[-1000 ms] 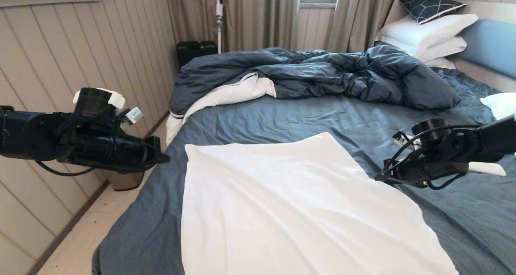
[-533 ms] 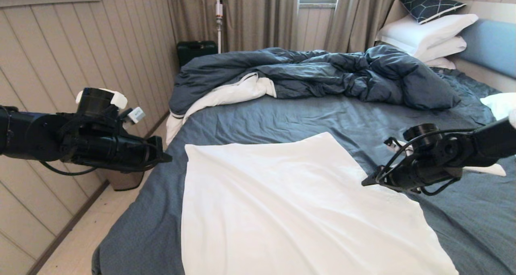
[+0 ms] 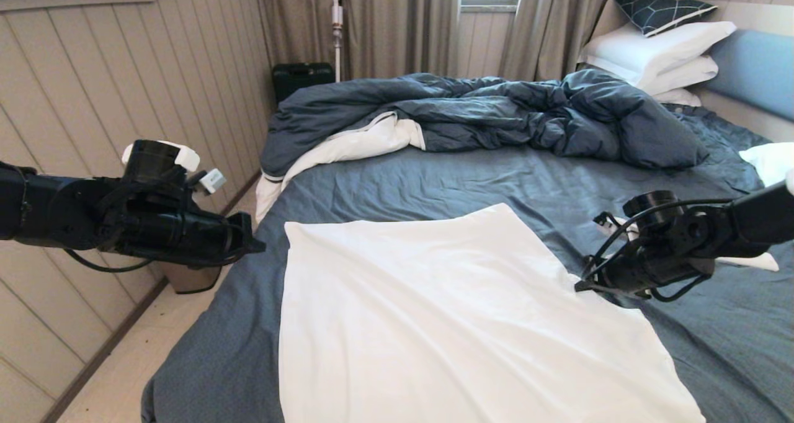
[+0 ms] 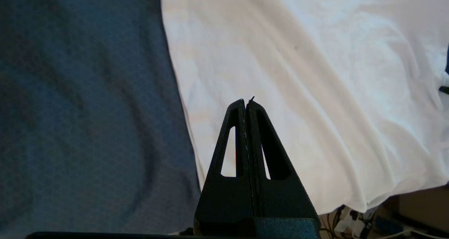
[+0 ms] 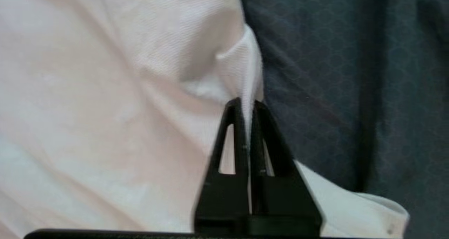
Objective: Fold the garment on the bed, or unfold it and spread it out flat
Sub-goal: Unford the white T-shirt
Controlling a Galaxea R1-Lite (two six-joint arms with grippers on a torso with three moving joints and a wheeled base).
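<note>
1. Since a second ago the right gripper (image 3: 580,284) has stayed low at the shirt's right edge and closed there.
2. Its jaws pinch a raised fold of the shirt (image 5: 242,74) at that edge, cloth standing up between the fingertips.
3. The left gripper (image 3: 257,245) hangs over the bed's left edge, jaws pressed together and empty, just off the shirt's far-left corner.
4. The shirt (image 3: 434,324) lies mostly flat on the near half of the bed (image 3: 434,175), running off its near edge.
5. A rumpled duvet (image 3: 496,113) is heaped along the far side, with pillows (image 3: 657,51) at the far-right corner.
</note>
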